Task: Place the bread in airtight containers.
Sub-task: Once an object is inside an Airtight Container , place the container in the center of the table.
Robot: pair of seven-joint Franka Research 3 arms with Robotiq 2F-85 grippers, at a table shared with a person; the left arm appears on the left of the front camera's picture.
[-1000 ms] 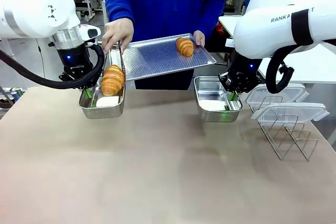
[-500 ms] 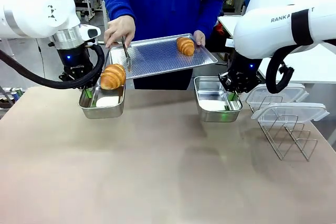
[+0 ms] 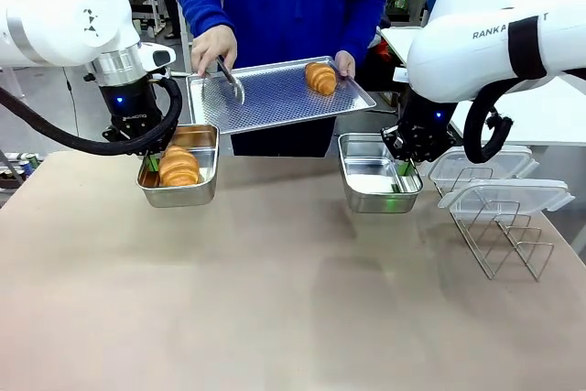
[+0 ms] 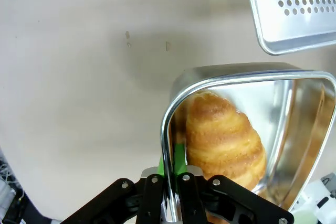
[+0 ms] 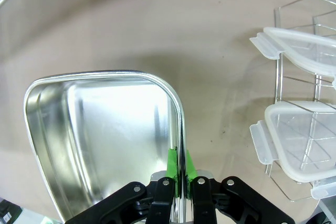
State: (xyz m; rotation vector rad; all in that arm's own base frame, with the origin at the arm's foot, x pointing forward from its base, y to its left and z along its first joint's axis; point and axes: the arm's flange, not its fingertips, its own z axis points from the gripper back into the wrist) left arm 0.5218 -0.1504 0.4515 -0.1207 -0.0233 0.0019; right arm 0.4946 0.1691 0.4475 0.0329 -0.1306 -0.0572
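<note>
- Pinching left tin (image 3: 179, 195) by its wall with left gripper (image 4: 170, 169); croissant (image 3: 179, 167) inside.
- Pinching right tin (image 3: 380, 201) by its wall with right gripper (image 5: 180, 169).
- Far side, above counter (image 3: 275, 299): tray (image 3: 275, 98) with second croissant (image 3: 320, 78).

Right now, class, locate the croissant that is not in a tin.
Front view: the croissant lies at the right end of the perforated tray, beside the person's hand.

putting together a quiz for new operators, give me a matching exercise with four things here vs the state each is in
Things:
1. left tin
2. right tin
3. perforated tray
4. wire rack

States:
a. clear lids rest on it
b. empty
c. held by a person's hand, second croissant on it
d. first croissant inside

Pairs: 1-d, 2-b, 3-c, 4-a
</note>
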